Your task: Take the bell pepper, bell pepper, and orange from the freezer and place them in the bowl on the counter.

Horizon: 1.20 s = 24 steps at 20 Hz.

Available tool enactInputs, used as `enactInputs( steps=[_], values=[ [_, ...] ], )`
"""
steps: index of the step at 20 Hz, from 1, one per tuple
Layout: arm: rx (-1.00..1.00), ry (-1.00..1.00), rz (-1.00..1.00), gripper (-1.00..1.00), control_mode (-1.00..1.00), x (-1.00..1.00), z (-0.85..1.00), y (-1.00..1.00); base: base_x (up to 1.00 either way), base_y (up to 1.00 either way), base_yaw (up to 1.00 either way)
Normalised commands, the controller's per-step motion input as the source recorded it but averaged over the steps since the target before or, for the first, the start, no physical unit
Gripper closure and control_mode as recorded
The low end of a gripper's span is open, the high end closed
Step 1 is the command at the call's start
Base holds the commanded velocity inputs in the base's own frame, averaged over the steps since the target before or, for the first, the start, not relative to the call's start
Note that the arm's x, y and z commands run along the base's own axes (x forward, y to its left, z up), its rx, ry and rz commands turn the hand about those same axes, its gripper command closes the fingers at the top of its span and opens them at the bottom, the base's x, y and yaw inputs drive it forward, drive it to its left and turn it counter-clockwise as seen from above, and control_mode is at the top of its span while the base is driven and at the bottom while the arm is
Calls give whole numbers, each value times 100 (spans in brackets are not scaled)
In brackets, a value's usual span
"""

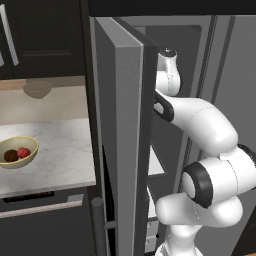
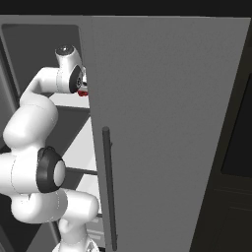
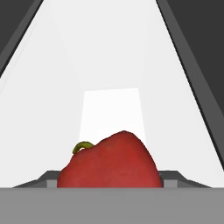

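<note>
**Arm reaching into freezer; red pepper between the fingertips**

The arm [image 1: 210,150] is stretching up from 5 o'clock in the left base view and passing behind the open freezer door [image 1: 122,145] into the freezer [image 1: 175,45]. In the right base view the door [image 2: 167,123] is covering most of the frame, with its bar handle [image 2: 109,189] running down at 6 o'clock; a sliver of red is showing at the door's edge beside the wrist, at about 10 o'clock.

In the hand view a pepper [image 3: 109,162] is sitting at 6 o'clock on a white shelf [image 3: 109,65], its green stem curling at the upper left. The fingertips [image 3: 168,177] are showing as dark slivers pressing close on either flank of the pepper. The gripper [image 3: 109,180] is looking clamped on the pepper, though actual contact is too tight to the frame edge to confirm fully.

On the counter [image 1: 60,155], at 9 o'clock in the left base view, the bowl [image 1: 17,151] is holding a second pepper [image 1: 23,152] and the orange [image 1: 11,156], side by side and touching. The bowl's duller reflection [image 1: 37,89] is showing in the backsplash at 10 o'clock.
</note>
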Motion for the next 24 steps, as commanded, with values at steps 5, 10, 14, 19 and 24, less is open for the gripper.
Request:
enactInputs(
  steps=[5, 10, 14, 19, 24],
  values=[
    [0, 0, 0, 100, -100, 0, 0, 0, 0, 0, 0],
    [0, 0, 0, 100, -100, -9, 1, 0, 0, 0, 0],
    [0, 0, 0, 100, -100, -34, 4, 0, 0, 0, 0],
    [0, -5, 0, 100, -100, -43, 5, 0, 0, 0, 0],
    [0, -3, 0, 100, -100, -48, 12, 0, 0, 0, 0]
  ],
)
